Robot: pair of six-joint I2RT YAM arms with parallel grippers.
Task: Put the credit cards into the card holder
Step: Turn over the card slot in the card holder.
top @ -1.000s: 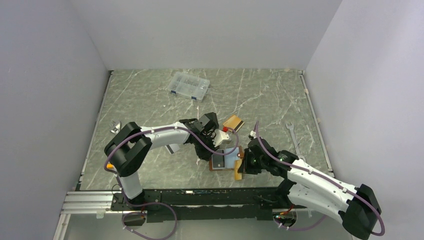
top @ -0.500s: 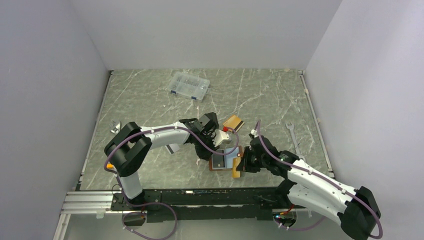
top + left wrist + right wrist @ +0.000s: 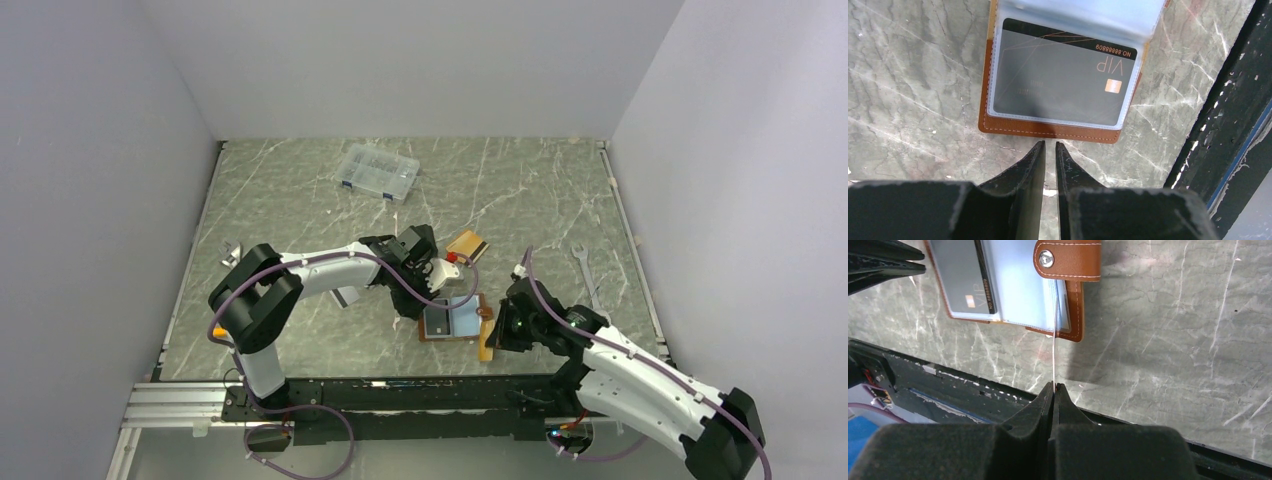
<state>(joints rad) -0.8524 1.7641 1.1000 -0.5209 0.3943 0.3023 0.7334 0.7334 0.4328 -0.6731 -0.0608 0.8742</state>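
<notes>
Since a moment ago my right gripper (image 3: 1053,386) shifted right, clamped on an orange card (image 3: 486,347) touching the open card holder (image 3: 1048,131) on the counter (image 3: 300,200); left gripper (image 3: 1050,145) narrow, empty. Next: slide it into a sleeve (image 3: 1018,285).

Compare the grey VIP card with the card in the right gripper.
The grey VIP card lies flat, fully sleeved in the card holder; the orange card stands on edge, pinched by the right gripper, only its tip at that holder. Both are thin cards.
</notes>
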